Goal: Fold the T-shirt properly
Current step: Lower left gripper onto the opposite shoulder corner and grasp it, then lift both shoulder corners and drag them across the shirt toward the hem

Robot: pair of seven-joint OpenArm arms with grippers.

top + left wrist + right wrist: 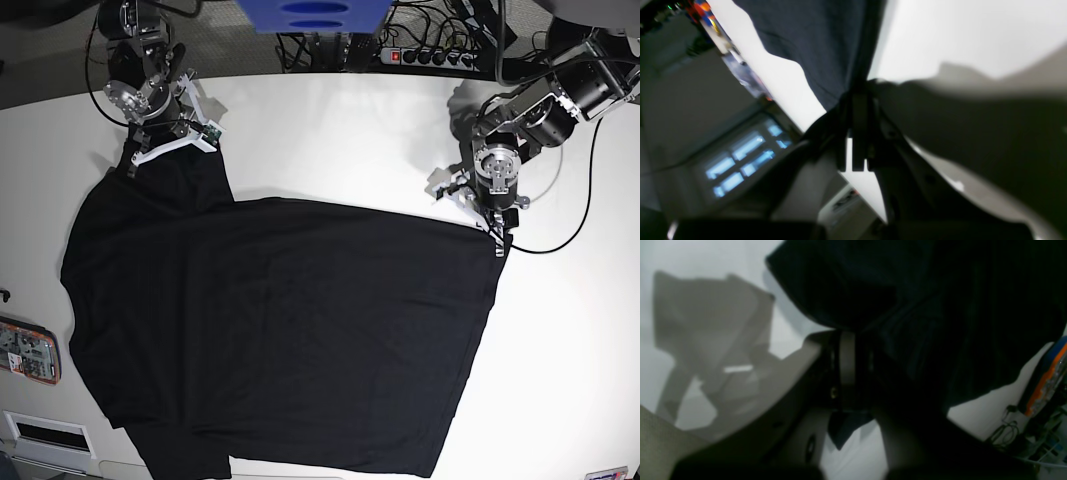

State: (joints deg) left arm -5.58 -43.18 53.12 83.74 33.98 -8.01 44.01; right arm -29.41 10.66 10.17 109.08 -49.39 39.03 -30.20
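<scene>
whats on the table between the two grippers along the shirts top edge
In the base view only bare white table and the T-shirt top edge span from right gripper to left gripper.

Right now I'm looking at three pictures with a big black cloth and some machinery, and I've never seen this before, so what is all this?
It is a robot with two arms working at a white table. One picture looks down from above; the other two come from cameras on each wrist, so they look blurred and close. The black cloth is a T-shirt spread across the table. The left end effector is shut on one corner of it, seen close up in its own camera. The right end effector pinches another edge.
</scene>
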